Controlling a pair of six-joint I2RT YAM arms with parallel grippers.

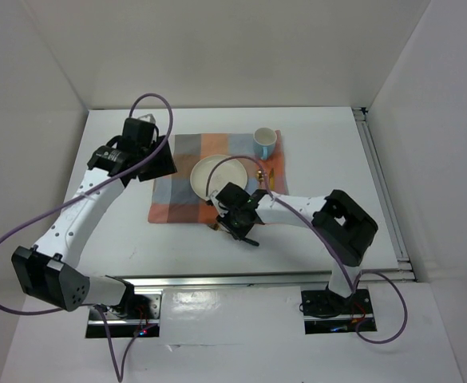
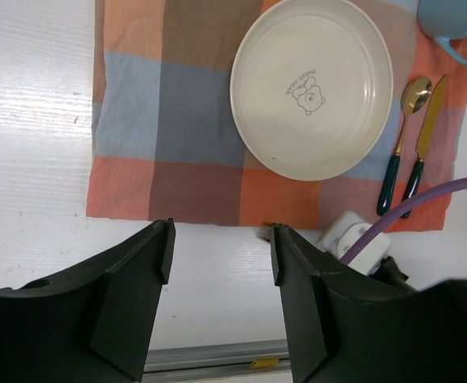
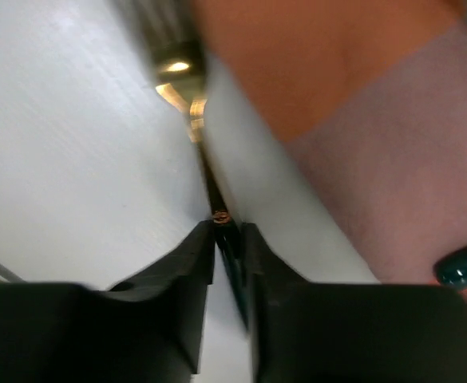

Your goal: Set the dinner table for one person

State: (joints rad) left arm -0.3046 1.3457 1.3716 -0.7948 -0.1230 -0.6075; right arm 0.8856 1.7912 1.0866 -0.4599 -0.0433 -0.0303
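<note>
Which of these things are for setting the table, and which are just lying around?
For the job:
dinner table, checked mat, plate, blue mug, spoon, knife, and the gold-and-dark cutlery piece pinched in the right pincer.

Just there, part of the rig:
purple cables, metal rails.

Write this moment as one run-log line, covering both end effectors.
left end effector: open, empty | right end effector: shut on utensil at near edge of mat | plate, spoon, knife, cup: on mat
</note>
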